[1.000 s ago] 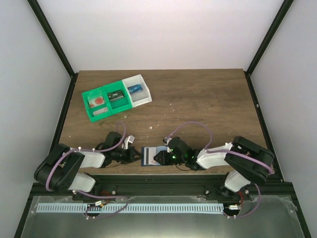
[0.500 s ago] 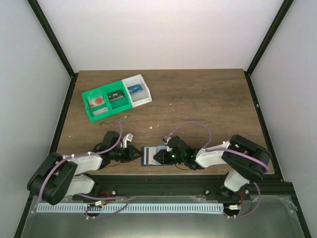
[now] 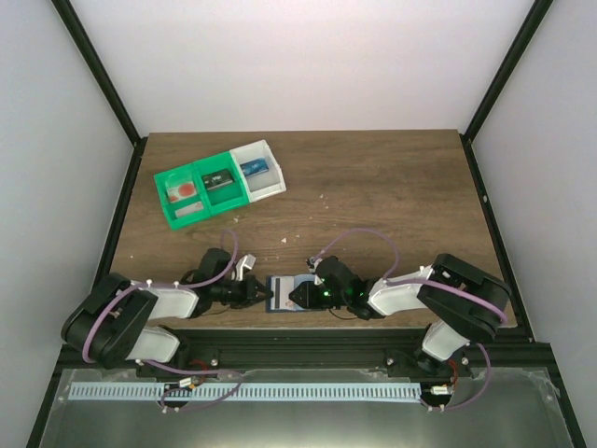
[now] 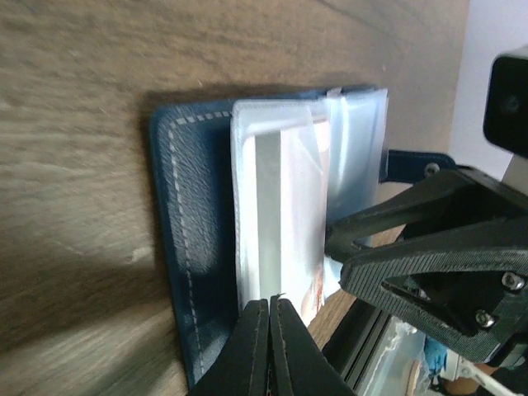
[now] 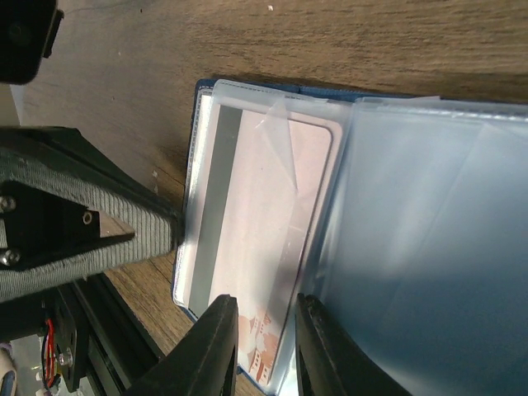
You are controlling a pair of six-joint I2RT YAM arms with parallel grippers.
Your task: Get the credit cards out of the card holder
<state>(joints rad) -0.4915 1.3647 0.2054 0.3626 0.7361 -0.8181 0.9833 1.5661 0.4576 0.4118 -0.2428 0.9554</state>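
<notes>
While both arms (image 3: pixel 173 301) reach low at the card holder (image 4: pixel 177 247), left end effector (image 4: pixel 270 301) is closed, right end effector (image 5: pixel 266 304) ajar.

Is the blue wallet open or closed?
Open. The card holder lies spread flat, clear sleeves fanned out, a pale card showing inside one.

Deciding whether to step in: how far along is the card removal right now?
Done: the card holder lies open on the table, its clear sleeves fanned out. In hand: the left claw is shut at the edge of a pale card still in its sleeve; the right claw, jaws apart, sits over the sleeves. Left: that card is not out yet, and none lies loose beside the holder.
</notes>
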